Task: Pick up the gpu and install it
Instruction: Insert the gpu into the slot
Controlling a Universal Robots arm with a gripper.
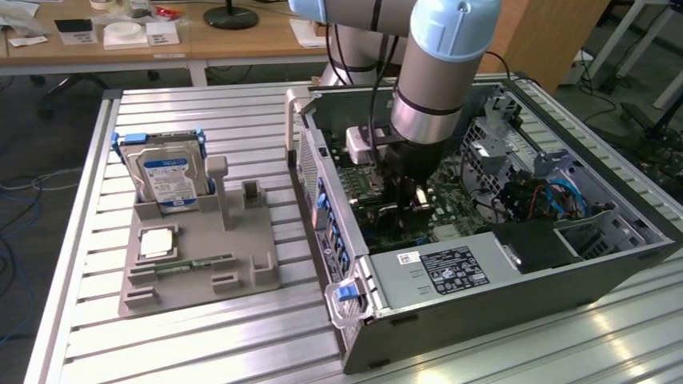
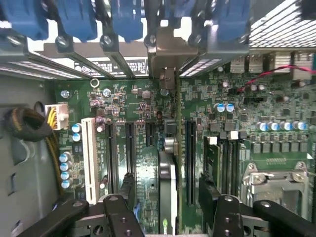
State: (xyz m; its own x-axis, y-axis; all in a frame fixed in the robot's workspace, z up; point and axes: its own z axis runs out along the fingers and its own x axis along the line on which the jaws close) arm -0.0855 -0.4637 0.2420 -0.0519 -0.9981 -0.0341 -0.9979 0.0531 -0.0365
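Exterior view first — the arm reaches down into the open computer case [image 1: 501, 264] on the slatted counter [image 1: 213, 336], its pincer [image 1: 411, 210] low over the motherboard. One hard drive [image 1: 165, 172] with a blue label stands in the grey holder [image 1: 197, 256] at the exterior view's left, and one narrow memory strip [image 1: 192, 264] lies flat in it.

Wrist view now — the pincer [image 2: 168, 210] stands wide, fingers [image 2: 118, 217] either side of the gpu [image 2: 168, 190] with a gap on each flank, gripping nothing. The card sits edge-up, directly beneath and between the fingers, apparently seated in its slot; its long axis runs straight toward the silver bracket [image 2: 170, 54] at the rear slots. Five blue latches [image 2: 126, 19] line that rear wall.
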